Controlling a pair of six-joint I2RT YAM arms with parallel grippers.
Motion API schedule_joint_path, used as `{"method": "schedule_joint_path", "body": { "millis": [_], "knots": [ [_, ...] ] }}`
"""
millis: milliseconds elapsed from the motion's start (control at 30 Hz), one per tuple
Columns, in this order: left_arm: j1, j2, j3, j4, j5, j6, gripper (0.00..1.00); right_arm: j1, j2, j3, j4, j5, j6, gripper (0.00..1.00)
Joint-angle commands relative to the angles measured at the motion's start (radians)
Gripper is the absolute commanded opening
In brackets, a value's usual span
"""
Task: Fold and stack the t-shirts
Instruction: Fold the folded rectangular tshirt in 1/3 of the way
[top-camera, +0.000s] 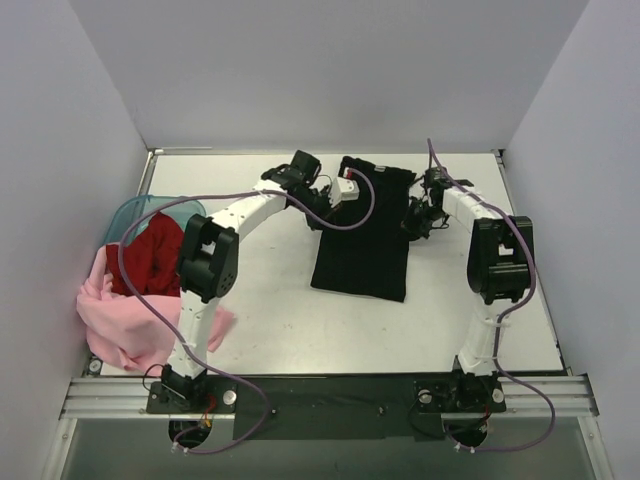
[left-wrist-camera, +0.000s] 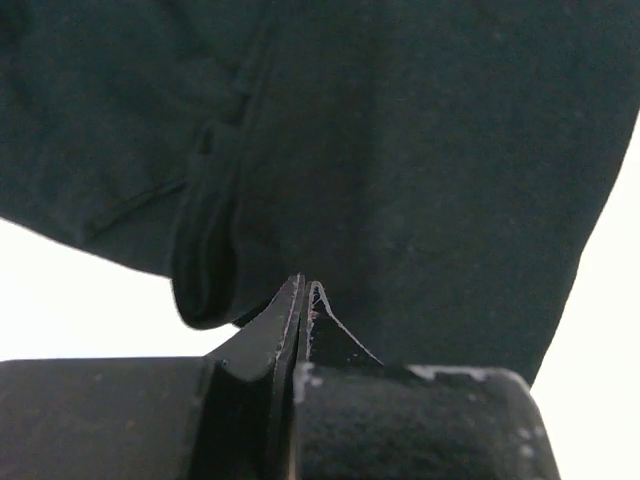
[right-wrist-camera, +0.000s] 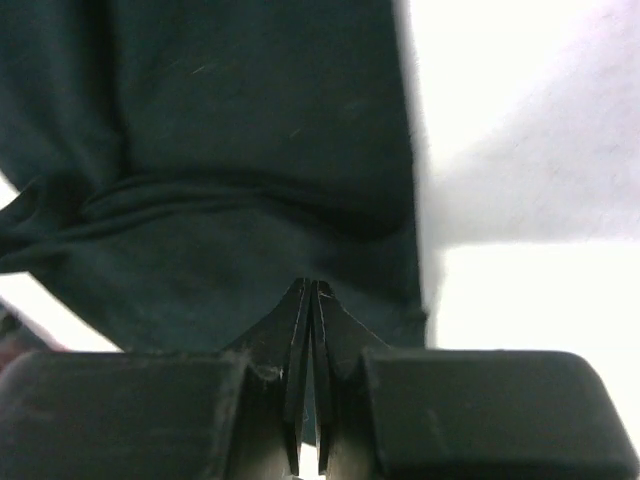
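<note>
black t-shirt (top-camera: 362, 245): flat on table (top-camera: 270, 320), far centre, narrowed to a long strip running near-far; sleeves look tucked in. Partly folded, I reckon, not finished.
red t-shirt (top-camera: 150, 255): bunched at left, partly in teal tub (top-camera: 128, 208). Unfolded.
pink t-shirt (top-camera: 125, 320): crumpled heap at near left, touching the red one. Unfolded.
progress: early. No stack yet; 1 of 3 in hand, 2 to go.
left gripper (top-camera: 338, 196): at the strip's left edge.
right gripper (top-camera: 418, 218): at its right edge, far half.
top view only: overall layout, other 2 shirts, tub. Too small to read jaws.
wrist views only: both sets of jaws closed, tips right at black cloth; prob pinching it. Left (left-wrist-camera: 303, 290) shows a rolled hem fold beside the tips; right (right-wrist-camera: 312, 290) shows a crease across the cloth and bare table to the right.
</note>
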Motion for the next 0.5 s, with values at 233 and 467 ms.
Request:
{"method": "schedule_joint_path", "body": {
  "millis": [233, 467],
  "knots": [
    [0.010, 0.077, 0.021, 0.154, -0.127, 0.025, 0.00, -0.055, 0.112, 0.028, -0.011, -0.002, 0.026, 0.00],
    [0.015, 0.126, 0.061, 0.226, -0.251, 0.038, 0.00, -0.064, 0.123, 0.024, -0.013, 0.008, 0.018, 0.00]
  ]
}}
